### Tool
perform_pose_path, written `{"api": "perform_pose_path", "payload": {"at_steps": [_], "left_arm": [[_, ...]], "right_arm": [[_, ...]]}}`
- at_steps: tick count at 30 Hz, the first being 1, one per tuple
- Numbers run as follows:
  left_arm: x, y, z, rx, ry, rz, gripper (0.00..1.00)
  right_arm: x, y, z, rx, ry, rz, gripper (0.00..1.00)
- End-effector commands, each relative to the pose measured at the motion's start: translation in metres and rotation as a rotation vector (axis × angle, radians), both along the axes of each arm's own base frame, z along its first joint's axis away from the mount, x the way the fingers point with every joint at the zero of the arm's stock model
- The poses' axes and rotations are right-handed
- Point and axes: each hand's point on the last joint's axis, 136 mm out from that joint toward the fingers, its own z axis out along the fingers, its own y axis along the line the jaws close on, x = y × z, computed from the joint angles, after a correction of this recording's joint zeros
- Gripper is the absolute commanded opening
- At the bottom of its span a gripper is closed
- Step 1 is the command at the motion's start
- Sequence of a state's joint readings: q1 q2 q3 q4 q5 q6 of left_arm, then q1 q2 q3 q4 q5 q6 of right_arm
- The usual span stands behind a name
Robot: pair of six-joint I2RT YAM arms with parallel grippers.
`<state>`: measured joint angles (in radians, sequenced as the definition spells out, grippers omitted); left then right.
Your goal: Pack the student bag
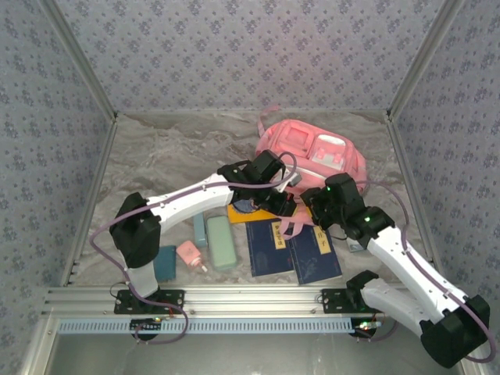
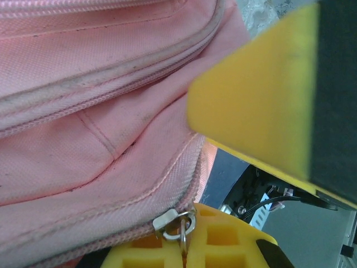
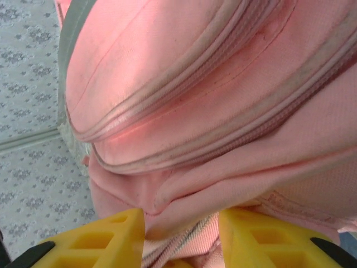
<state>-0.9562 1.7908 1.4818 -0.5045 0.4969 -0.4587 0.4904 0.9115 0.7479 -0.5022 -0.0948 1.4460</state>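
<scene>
The student bag [image 1: 316, 152], a large pink backpack, lies at the back right of the table. My left gripper [image 1: 291, 186] is at the bag's near left edge. In the left wrist view the left gripper [image 2: 187, 252] is shut on the metal zipper pull ring [image 2: 183, 226] of the bag [image 2: 83, 139]. My right gripper [image 1: 314, 200] is against the bag's near edge. In the right wrist view its yellow fingers [image 3: 106, 240] stand apart, and a bunched fold of the bag's fabric [image 3: 184, 206] fills the gap of the right gripper [image 3: 181, 241]. One right finger [image 2: 256, 95] shows blurred in the left wrist view.
Two dark blue booklets [image 1: 269, 246] [image 1: 316, 254] lie in front of the bag, with an orange book [image 1: 241, 212] partly under the left arm. A green case [image 1: 221, 241], a small pink item [image 1: 190, 255], a pale blue item [image 1: 200, 228] and a teal item [image 1: 165, 262] lie front left.
</scene>
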Motion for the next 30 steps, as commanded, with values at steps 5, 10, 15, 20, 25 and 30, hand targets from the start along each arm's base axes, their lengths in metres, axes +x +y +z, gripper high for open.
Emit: {"api": "perform_pose_path", "payload": {"at_steps": [5,10,15,20,25,30], "left_arm": [[-0.012,-0.026,0.049,-0.180,-0.097,-0.088,0.00],[-0.013,-0.023,0.045,-0.156,-0.111,-0.097,0.00],[-0.006,-0.008,0.032,-0.045,-0.171,-0.095,0.00],[0.012,0.014,0.023,0.020,-0.166,-0.046,0.00],[0.030,0.032,0.023,0.019,-0.155,0.006,0.00],[0.045,0.046,0.018,0.035,-0.140,0.045,0.00]], "right_arm": [[0.023,-0.007,-0.018,-0.041,0.030,-0.087,0.40],[0.023,-0.013,-0.030,-0.092,0.067,-0.096,0.17],[0.021,-0.035,-0.025,-0.198,0.046,-0.094,0.00],[0.018,-0.056,-0.020,-0.319,0.042,-0.044,0.00],[0.020,-0.061,-0.018,-0.334,0.030,0.012,0.00],[0.025,-0.066,-0.014,-0.380,0.012,0.095,0.00]]}}
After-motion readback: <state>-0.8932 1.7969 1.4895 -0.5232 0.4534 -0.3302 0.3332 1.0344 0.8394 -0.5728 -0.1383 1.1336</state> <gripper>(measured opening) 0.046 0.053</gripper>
